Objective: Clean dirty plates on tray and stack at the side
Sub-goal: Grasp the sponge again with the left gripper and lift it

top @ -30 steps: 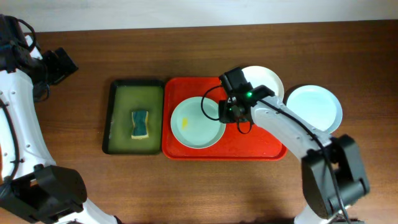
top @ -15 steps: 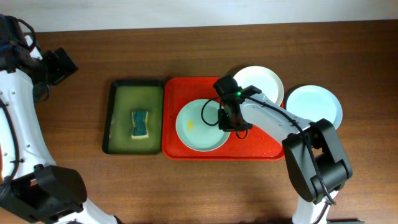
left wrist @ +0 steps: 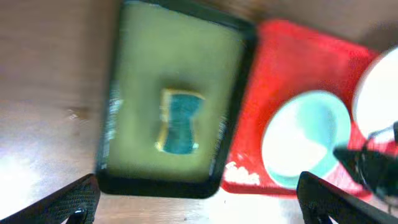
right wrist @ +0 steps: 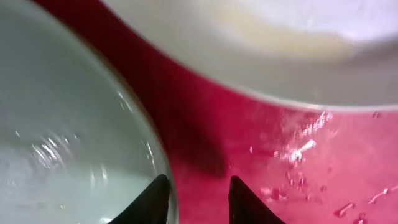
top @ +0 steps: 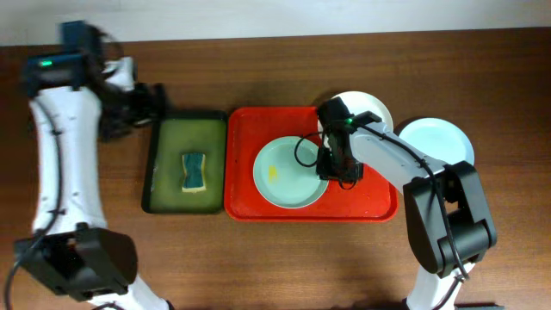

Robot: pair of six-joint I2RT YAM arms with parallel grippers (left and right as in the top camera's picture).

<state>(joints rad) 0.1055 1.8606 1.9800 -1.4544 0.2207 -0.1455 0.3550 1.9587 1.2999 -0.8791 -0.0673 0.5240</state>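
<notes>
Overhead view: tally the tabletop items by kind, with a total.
Trays: 2, the red tray and the dark green tray.
Plates: 3, a blue-green plate on the red tray, a white plate at its corner, a second blue-green plate off it.
Sponges: 1, the sponge in the green tray.
Total: 6.

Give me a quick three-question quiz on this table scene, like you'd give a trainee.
1. True or false: the sponge lies in the green tray.
2. How many plates show from overhead? A two, B three, C four.
3. Which gripper is at the rim of the smeared plate on the red tray?
Key: 1 true. 2 B: the smeared plate, the white plate and the plate off the tray. 3 the right gripper.
</notes>
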